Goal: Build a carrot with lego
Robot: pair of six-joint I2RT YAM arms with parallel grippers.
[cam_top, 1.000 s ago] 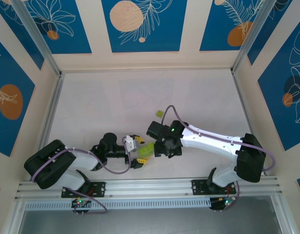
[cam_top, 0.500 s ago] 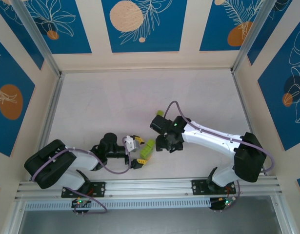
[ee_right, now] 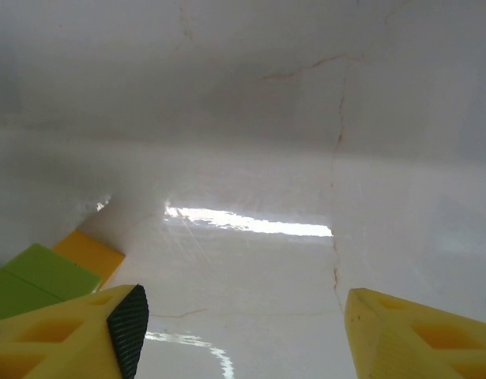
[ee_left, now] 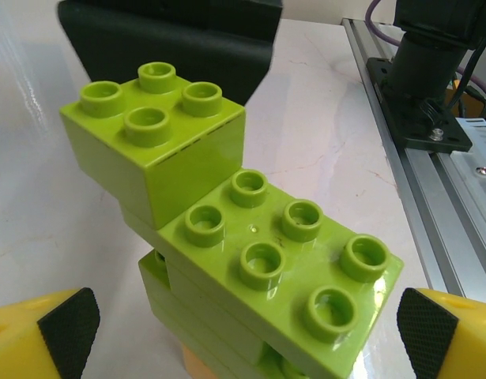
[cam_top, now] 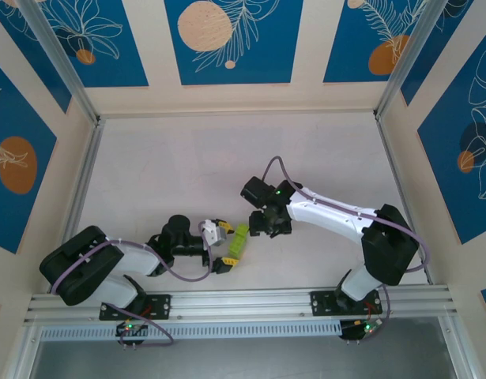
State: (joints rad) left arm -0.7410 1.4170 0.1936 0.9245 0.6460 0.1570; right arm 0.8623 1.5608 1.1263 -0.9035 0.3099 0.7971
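The carrot (ee_left: 258,253) stands on the bench (cam_top: 171,166) between the jaws of the left pincer (cam_top: 225,244), which are wide and do not look like they squeeze it. The right pincer (ee_right: 239,320) is wide, holds nothing and hangs close by. One bump could tip the tall carrot over.

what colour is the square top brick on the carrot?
Lime green. The brick shows best in the left wrist view.

Right fingers (ee_right: 61,335) have shifted a little toward the counter's far edge, still close beside the carrot.
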